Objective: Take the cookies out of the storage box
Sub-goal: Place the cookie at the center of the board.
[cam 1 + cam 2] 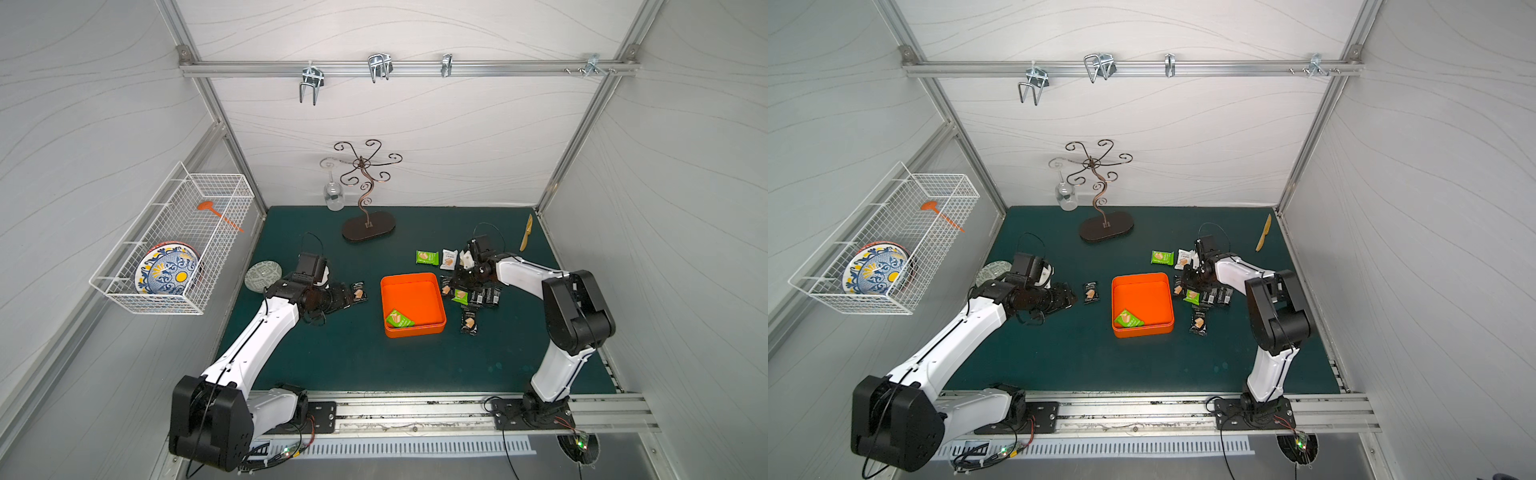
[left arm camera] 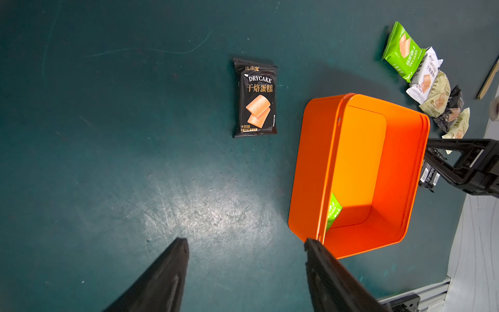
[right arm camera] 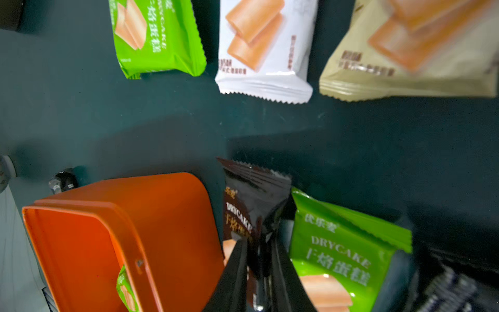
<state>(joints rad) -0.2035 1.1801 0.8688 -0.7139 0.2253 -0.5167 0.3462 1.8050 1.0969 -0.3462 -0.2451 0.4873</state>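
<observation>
The orange storage box (image 1: pixel 411 295) (image 2: pixel 359 162) sits mid-mat with one green cookie packet (image 1: pixel 399 319) (image 2: pixel 333 212) leaning in its near corner. The other cookies lie outside the box. A black packet (image 1: pixel 359 291) (image 2: pixel 256 100) is on its left, and green (image 1: pixel 427 257) and white (image 1: pixel 449 258) ones lie behind it. Several more are bunched on its right (image 1: pixel 478 296). My left gripper (image 1: pixel 347 297) (image 2: pixel 245 243) hovers open and empty left of the box. My right gripper (image 1: pixel 454 284) (image 3: pixel 258 243) is low beside the box's right wall, shut on a black packet (image 3: pixel 253 213).
A metal glass stand (image 1: pixel 368 226) with a hanging wine glass (image 1: pixel 333 195) stands at the back. A round patterned disc (image 1: pixel 263 275) lies by the left arm. A wooden knife (image 1: pixel 527 239) lies at the back right. A wire basket (image 1: pixel 174 249) hangs on the left wall.
</observation>
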